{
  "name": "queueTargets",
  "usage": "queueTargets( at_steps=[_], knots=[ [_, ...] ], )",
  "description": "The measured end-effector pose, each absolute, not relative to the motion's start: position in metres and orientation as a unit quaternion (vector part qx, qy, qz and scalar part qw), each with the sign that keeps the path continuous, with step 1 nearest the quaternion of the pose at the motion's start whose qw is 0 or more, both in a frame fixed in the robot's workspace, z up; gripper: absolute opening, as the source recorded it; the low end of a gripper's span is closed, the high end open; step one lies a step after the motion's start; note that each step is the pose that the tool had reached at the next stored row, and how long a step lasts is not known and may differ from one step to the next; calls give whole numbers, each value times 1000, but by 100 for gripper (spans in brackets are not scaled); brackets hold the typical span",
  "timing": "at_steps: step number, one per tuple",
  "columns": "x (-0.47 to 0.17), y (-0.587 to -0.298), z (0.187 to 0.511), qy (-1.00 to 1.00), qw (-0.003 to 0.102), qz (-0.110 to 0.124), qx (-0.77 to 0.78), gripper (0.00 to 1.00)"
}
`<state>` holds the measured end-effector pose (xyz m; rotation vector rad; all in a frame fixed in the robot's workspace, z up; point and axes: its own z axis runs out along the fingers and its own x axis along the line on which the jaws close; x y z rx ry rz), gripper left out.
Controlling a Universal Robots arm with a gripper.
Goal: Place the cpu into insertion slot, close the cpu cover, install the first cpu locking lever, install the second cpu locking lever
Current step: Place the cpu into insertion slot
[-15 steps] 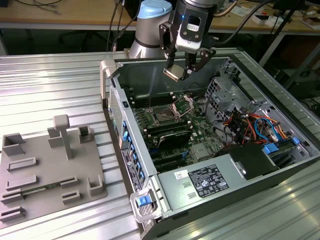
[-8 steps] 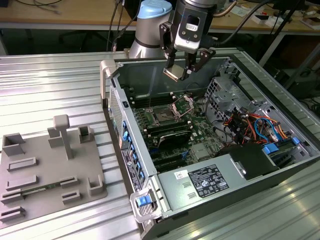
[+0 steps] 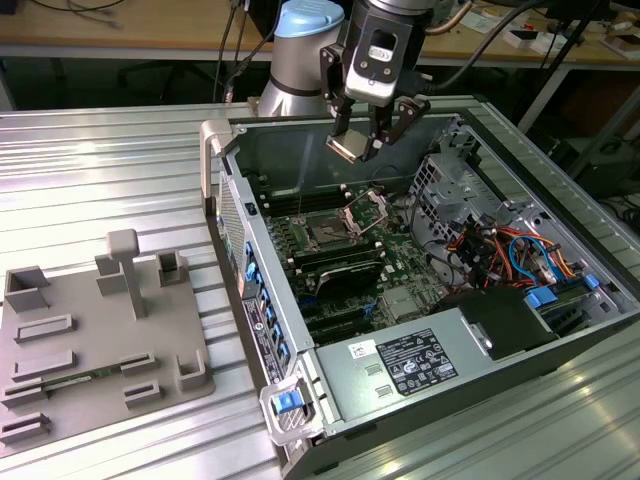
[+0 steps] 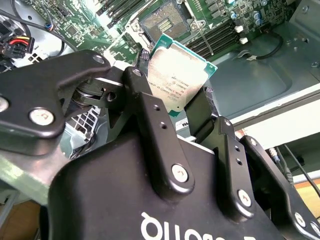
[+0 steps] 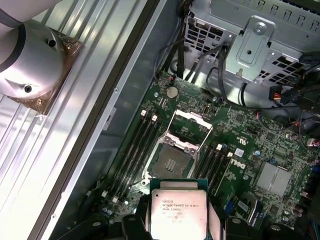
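The ribbed silver metal tabletop (image 3: 100, 170) carries an open grey steel computer case (image 3: 480, 110) with a green motherboard (image 3: 400, 275) on its floor. Above the board hangs the black two-fingered hand (image 3: 366, 138). It is closed on the cpu (image 4: 176, 80), a flat square chip with a silver-grey metal top, pinched by two opposite edges and held tilted in the air, well clear of the board. The insertion slot (image 5: 170, 162), a square black socket with a silvery rim, lies uncovered below. The cpu cover (image 5: 190, 122), a thin silvery metal frame, is swung open just beside it.

The grip bears on thin edges alone, so the chip might twist or slip. If the tilt stays, one corner would likely land first and could bend the socket's contacts. The raised frame stands close enough that the black fingers (image 4: 145, 100) might strike it on the way down.

In the first wrist view the hand cuts off the chip's near edge. How much of each pad bears on the chip I cannot tell. The chip's keying notches and the socket's contacts are too small to read. I cannot pick the locking levers out from the frame and rim.
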<state>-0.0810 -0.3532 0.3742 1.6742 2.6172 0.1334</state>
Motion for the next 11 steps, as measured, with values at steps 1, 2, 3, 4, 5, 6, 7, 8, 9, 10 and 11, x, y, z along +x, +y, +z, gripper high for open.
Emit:
queueTargets(
  at_steps=[1,2,3,4,5,6,7,8,9,10,11],
  knots=[
    [-81,-353,374,841,16,43,540,55],
    [-81,-353,374,839,16,43,542,55],
    [-81,-353,374,839,16,43,543,55],
    [-81,-353,374,837,16,43,545,55],
    [-81,-353,374,836,16,43,546,55],
    [-81,-353,374,836,16,43,547,55],
    [-81,-353,374,834,17,43,550,55],
    [-81,-353,374,833,17,43,551,55],
    [-81,-353,374,833,17,43,552,55],
    [-81,-353,374,831,17,43,554,55],
    [-81,-353,374,830,17,43,555,55]
  ],
)
